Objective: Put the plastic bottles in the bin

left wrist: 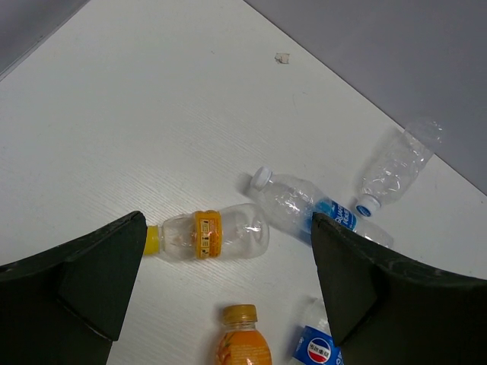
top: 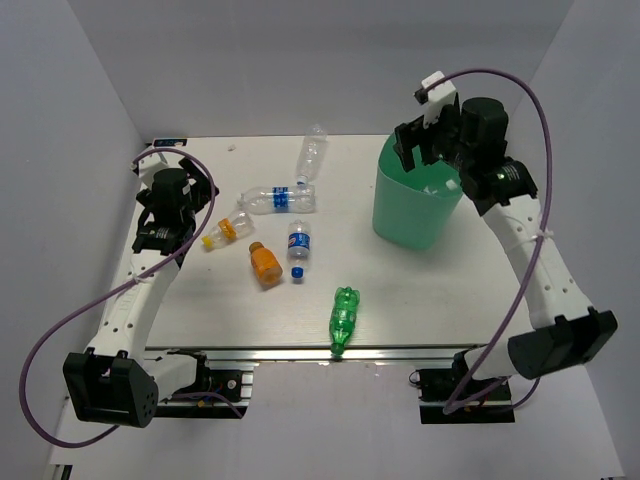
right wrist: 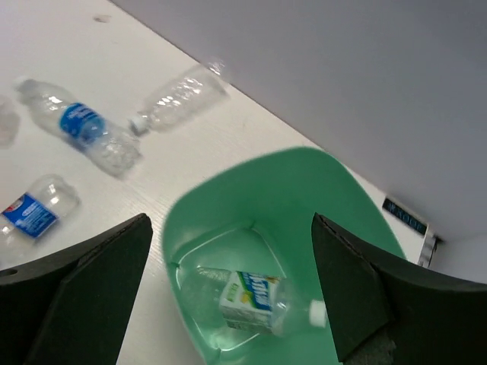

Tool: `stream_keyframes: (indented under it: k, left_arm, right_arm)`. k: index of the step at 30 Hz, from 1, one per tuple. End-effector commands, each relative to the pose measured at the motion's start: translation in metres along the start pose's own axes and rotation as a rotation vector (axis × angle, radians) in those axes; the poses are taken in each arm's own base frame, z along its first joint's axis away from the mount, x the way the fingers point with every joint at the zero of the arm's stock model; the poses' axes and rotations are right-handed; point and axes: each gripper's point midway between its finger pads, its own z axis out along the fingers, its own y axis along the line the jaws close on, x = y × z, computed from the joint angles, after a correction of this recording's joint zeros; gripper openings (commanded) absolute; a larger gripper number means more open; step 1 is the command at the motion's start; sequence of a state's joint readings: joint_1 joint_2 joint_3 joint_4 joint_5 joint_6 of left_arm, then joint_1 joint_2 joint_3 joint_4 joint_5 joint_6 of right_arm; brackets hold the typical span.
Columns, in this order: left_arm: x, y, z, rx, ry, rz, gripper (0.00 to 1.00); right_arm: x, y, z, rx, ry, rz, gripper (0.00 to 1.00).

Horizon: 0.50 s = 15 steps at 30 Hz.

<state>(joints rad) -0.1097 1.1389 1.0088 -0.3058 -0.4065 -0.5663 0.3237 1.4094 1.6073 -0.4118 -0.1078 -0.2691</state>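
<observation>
**Six bottles on bench, one in bin, both fingers released**

Top view, bottom edge up:
- green bottle (top: 343, 320) lies at the near edge of the bench (top: 440, 290), lower centre of the frame, cap toward the edge. No label that I can make out.
- orange bottle (top: 265, 264), centre-left, lying down. The left wrist view cuts it off at the bottom edge, so its label isn't legible.
- short blue-label bottle (top: 298, 246) lies just right of the orange one, blue cap toward the near side. It has a round red-white-blue logo with white characters under it, too small to read.
- yellow-capped bottle (left wrist: 209, 236) is clear and on its side, with an orange-yellow band label whose print is unreadable. In the left wrist view it lies in the gap between the left fingers (left wrist: 99, 274), which are spread wide, above the bench and gripping nothing.
- long clear bottle (left wrist: 304, 209) has a white cap and a blue label with white script I can't read.
- far clear bottle (left wrist: 396, 167), upper right of the left wrist view, near the back wall. No label that I can see.

The bin (top: 405, 215) stands upright at upper right of the top view. Inside lies one bottle in the bin (right wrist: 251, 296): clear, on its side at the bottom, white cap, green-and-white label, text blurred. The right fingers (right wrist: 358, 289) hover over the rim, spread apart and empty.
</observation>
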Motion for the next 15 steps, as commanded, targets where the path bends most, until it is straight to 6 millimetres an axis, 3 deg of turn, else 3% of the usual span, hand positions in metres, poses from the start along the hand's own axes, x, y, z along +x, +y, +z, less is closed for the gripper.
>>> stream_keyframes:
  k: [1, 2, 3, 4, 5, 9, 10, 13, 15]
  left_arm:
    - [-0.004, -0.005, -0.002, 0.015, 0.001, -0.012, 0.98]
    - [-0.004, -0.005, -0.002, 0.013, 0.004, -0.011, 0.98]
    - [-0.004, -0.004, -0.003, 0.010, 0.008, -0.011, 0.98]
    - [-0.003, -0.004, -0.004, 0.008, 0.015, -0.014, 0.98]
    - [-0.002, -0.004, -0.005, 0.010, 0.020, -0.018, 0.98]
    - [0.003, 0.000, -0.011, 0.013, 0.029, -0.034, 0.98]
    - [0.004, 0.002, -0.012, 0.006, 0.026, -0.042, 0.98]
    - [0.007, 0.006, -0.012, -0.003, 0.028, -0.042, 0.98]
    - [0.009, 0.006, -0.010, -0.011, 0.037, -0.035, 0.98]
  right_arm:
    - [-0.025, 0.045, -0.023, -0.207, -0.081, -0.241, 0.89]
    - [-0.023, 0.082, -0.025, -0.326, -0.091, -0.357, 0.89]
    - [0.003, 0.103, -0.029, -0.418, -0.026, -0.461, 0.89]
    - [0.013, 0.119, -0.031, -0.506, -0.043, -0.689, 0.89]
    - [0.024, 0.143, -0.037, -0.601, -0.043, -0.793, 0.89]
    - [0.081, 0.180, -0.058, -0.963, 0.054, -0.996, 0.89]
    - [0.095, 0.186, -0.073, -1.059, 0.094, -1.003, 0.89]
    - [0.114, 0.210, -0.080, -1.162, 0.126, -1.059, 0.89]
    - [0.140, 0.237, -0.089, -1.245, 0.132, -1.110, 0.89]
